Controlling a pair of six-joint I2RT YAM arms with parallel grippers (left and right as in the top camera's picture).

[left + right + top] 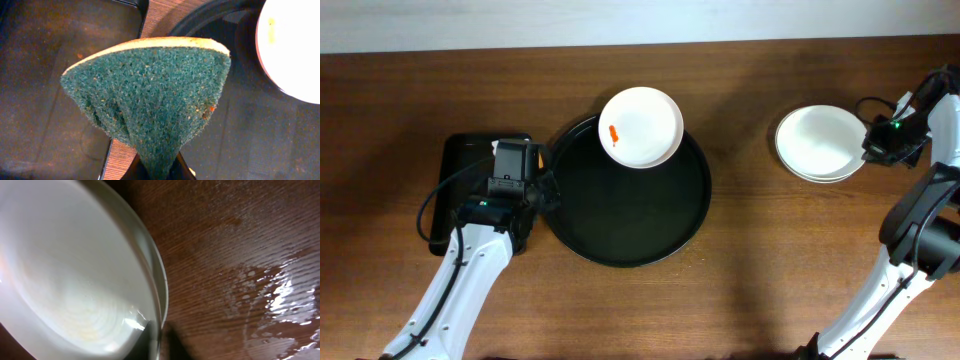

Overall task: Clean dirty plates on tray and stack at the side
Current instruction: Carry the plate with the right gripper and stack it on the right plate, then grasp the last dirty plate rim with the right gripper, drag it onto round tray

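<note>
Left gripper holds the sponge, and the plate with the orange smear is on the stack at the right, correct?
No. The left gripper holds the sponge, but the plate with the orange smear sits on the far edge of the tray, not the stack; see the overhead view.

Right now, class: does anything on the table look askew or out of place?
The stained plate sits across the far rim of the tray, overhanging it rather than lying inside. Beside the clean stack, the table looks wet.
</note>
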